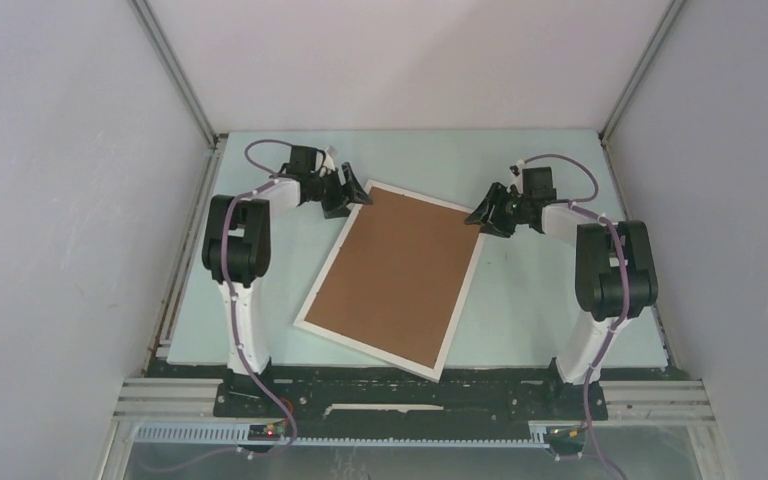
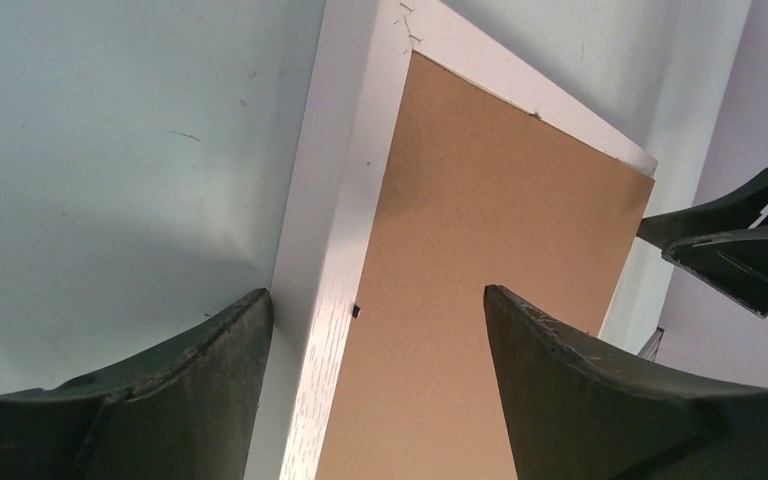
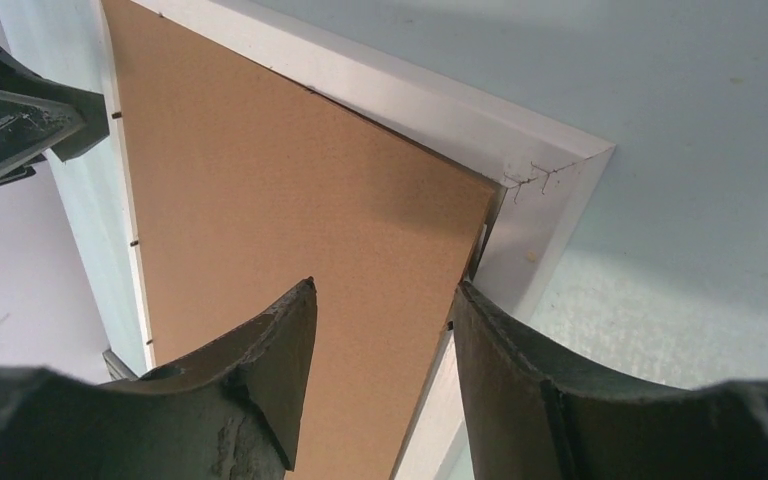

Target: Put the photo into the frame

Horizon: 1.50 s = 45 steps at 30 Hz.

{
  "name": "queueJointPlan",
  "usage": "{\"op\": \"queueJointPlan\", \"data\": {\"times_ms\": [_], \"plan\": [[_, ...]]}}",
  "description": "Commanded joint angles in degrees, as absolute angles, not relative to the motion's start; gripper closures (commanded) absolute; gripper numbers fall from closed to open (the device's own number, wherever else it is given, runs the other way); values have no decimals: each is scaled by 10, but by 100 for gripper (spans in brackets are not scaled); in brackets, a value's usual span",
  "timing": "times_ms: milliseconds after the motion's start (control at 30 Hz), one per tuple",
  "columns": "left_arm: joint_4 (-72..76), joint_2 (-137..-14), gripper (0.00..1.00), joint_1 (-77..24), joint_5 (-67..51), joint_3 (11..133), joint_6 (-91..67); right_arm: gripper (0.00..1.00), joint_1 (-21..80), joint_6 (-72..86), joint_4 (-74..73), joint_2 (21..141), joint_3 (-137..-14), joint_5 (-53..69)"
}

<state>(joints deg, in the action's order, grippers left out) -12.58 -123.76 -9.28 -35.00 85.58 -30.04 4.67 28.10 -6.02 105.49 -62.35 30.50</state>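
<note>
left gripper (image 2: 375, 295) fingers seen apart, astride frame (image 2: 335, 250) left rail | right gripper (image 3: 385, 290) fingers seen apart, across backing board (image 3: 260, 180) edge and right rail | frame found face-down, askew, at middle of table (image 1: 540, 300); photo not seen | judged: far corners to be worked evenly, board kept flat

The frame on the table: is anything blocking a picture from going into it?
Yes. A brown backing board lies inside the frame, covering its whole opening; it would likely have to come out first. No photo shows in any view.
</note>
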Motion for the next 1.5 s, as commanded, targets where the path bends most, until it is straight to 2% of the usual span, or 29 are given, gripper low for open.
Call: {"op": "queueJointPlan", "data": {"times_ms": [0, 500, 667, 1000, 1233, 1333, 1467], "plan": [[-135, -1245, 21, -132, -417, 881, -306, 41, 95, 281, -9, 1055, -628, 356], [-122, -1236, 23, -138, -427, 879, -321, 42, 133, 256, 58, 974, -591, 359], [-126, -1236, 23, -136, -418, 876, -320, 43, 131, 259, 57, 981, -590, 358], [-127, -1235, 23, -138, -420, 876, -318, 43, 137, 262, 26, 1068, -631, 346], [-127, -1240, 24, -140, -424, 882, -318, 43, 148, 217, -38, 1106, -667, 311], [-128, -1241, 24, -140, -423, 882, -316, 42, 169, 192, -87, 1107, -688, 246], [-139, -1238, 23, -140, -408, 887, -312, 43, 202, 189, -251, 1148, -773, 131]]}}
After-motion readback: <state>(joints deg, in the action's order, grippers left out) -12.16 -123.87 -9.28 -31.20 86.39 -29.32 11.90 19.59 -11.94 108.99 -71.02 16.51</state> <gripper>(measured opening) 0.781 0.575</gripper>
